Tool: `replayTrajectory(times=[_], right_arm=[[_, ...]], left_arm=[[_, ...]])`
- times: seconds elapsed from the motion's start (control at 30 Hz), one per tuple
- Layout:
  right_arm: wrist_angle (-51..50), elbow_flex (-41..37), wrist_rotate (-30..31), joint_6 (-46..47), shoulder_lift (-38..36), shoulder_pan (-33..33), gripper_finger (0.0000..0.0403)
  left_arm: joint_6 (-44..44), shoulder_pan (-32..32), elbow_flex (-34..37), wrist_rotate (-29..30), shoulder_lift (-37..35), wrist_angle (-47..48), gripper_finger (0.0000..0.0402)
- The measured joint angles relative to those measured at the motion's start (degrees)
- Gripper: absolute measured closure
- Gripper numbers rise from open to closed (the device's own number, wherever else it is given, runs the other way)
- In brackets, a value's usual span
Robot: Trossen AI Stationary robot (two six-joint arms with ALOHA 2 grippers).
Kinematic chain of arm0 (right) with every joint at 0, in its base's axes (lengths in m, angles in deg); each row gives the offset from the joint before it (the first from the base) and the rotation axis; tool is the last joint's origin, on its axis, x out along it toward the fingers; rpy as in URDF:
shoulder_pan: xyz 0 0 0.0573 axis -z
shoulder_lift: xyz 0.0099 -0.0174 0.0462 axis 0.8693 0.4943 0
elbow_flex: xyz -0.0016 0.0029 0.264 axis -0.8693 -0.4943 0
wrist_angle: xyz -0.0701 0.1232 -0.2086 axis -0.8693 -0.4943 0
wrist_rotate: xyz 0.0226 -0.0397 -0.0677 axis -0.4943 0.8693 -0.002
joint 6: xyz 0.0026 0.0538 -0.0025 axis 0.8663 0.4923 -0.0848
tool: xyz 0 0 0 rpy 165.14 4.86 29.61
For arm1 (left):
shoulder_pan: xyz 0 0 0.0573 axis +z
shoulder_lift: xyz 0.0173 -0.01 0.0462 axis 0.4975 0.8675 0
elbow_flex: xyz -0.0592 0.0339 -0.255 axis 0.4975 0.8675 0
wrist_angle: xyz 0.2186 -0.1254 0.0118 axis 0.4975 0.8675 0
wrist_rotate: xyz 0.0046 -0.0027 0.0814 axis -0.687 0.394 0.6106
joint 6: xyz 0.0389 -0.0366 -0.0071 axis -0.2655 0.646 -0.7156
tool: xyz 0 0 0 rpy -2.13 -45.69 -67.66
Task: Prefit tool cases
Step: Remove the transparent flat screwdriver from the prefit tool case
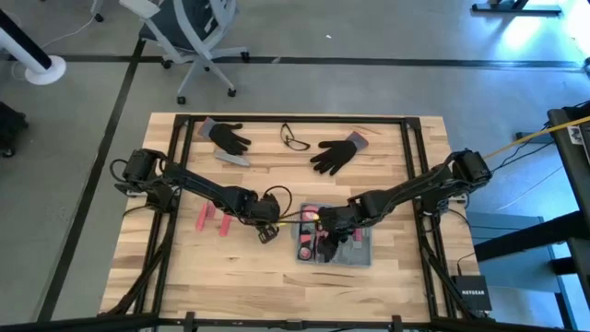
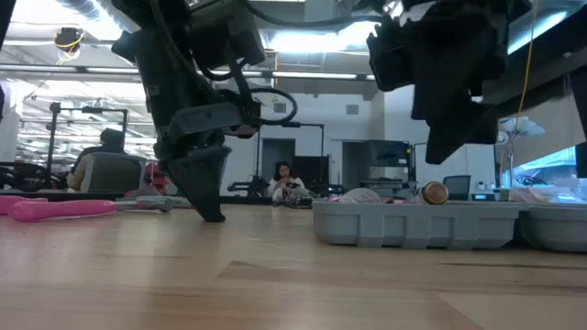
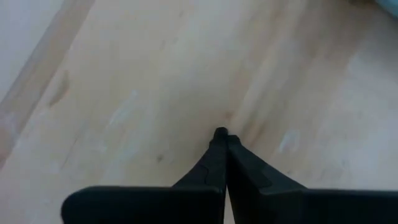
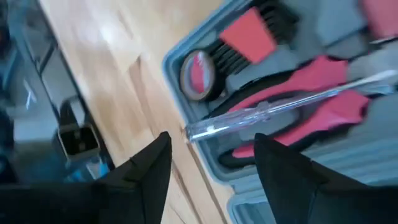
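Note:
The grey-blue tool case (image 1: 348, 254) lies open on the table's near right part, with red-handled tools in its slots. In the low view the tool case (image 2: 413, 225) shows as a low grey tray. My right gripper (image 4: 211, 149) hovers open over the tool case's rim (image 4: 169, 62), where a clear-handled screwdriver (image 4: 273, 111) lies across red pliers (image 4: 323, 109). My left gripper (image 1: 267, 232) is shut and points down at bare wood just left of the case; my left gripper (image 3: 221, 134) shows nothing between its fingers. My left gripper's shut fingertips (image 2: 213, 216) come down from above toward bare wood left of the case. I cannot tell whether they touch the table. My right gripper touches nothing.
Two loose red-handled tools (image 1: 213, 219) lie left of my left gripper. Two black gloves (image 1: 228, 137) (image 1: 336, 154) and a pair of glasses (image 1: 295, 139) lie toward the far edge. A round red-faced item (image 4: 198, 74) sits in the case corner. Bare wood lies along the near edge.

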Motion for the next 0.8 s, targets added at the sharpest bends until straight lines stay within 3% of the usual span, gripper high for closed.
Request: replayTrajectory(times=[0.17, 0.33, 0.8], right_arm=[[-2.52, 0.02, 4.73, 15.78, -0.50, -0.02, 0.0205], [-0.05, 0.02, 11.43, 27.98, -0.50, -1.87, 0.0221], [-5.94, 0.02, 13.33, 38.29, -0.50, -6.08, 0.0231]], left_arm=[[-5.91, 0.04, -0.09, -3.84, 2.60, -7.37, 0.0401], [-5.67, -0.11, 0.15, -4.37, 3.43, -16.23, 0.0401], [-0.15, -5.64, 0.15, -2.57, 8.32, -32.31, 0.0402]])
